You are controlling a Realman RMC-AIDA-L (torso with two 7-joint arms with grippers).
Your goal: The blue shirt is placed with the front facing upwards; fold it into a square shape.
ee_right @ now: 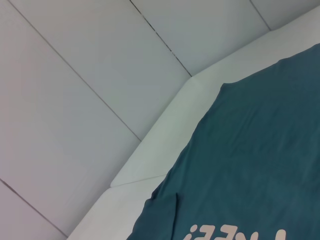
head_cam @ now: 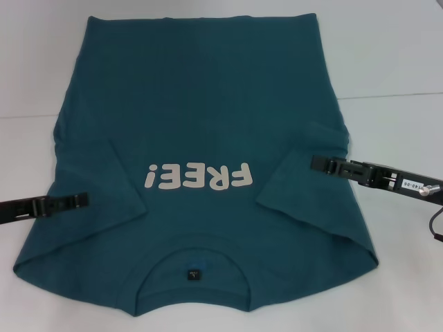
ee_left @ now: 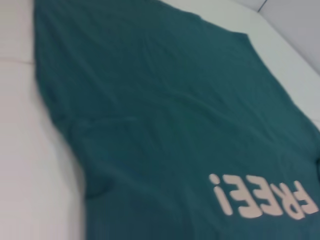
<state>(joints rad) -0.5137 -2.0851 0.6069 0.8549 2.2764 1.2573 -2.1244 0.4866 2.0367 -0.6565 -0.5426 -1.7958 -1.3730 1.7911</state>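
Note:
The blue shirt (head_cam: pixel 208 104) lies flat on the white table (head_cam: pixel 387 55), front up. Its cream "FREE!" lettering (head_cam: pixel 199 177) reads upside down to me. Collar (head_cam: pixel 194 259) and dark label (head_cam: pixel 193 274) are at the near edge. Both sleeves lie folded inward over the body. My left gripper (head_cam: pixel 84 200) reaches in low from the left, its tip over the shirt's left side. The right gripper (head_cam: pixel 315 164) comes in from the right, its tip over the folded right sleeve. The left wrist view shows the shirt (ee_left: pixel 150 100) and lettering (ee_left: pixel 262 199), the right wrist view one shirt (ee_right: pixel 260 150) edge.
White table surface (ee_left: pixel 25 175) borders the shirt on both sides and at the far end. The right wrist view shows the table edge (ee_right: pixel 150 165) and grey wall panels (ee_right: pixel 75 75) beyond it. A black cable (head_cam: pixel 436 225) hangs by the right arm.

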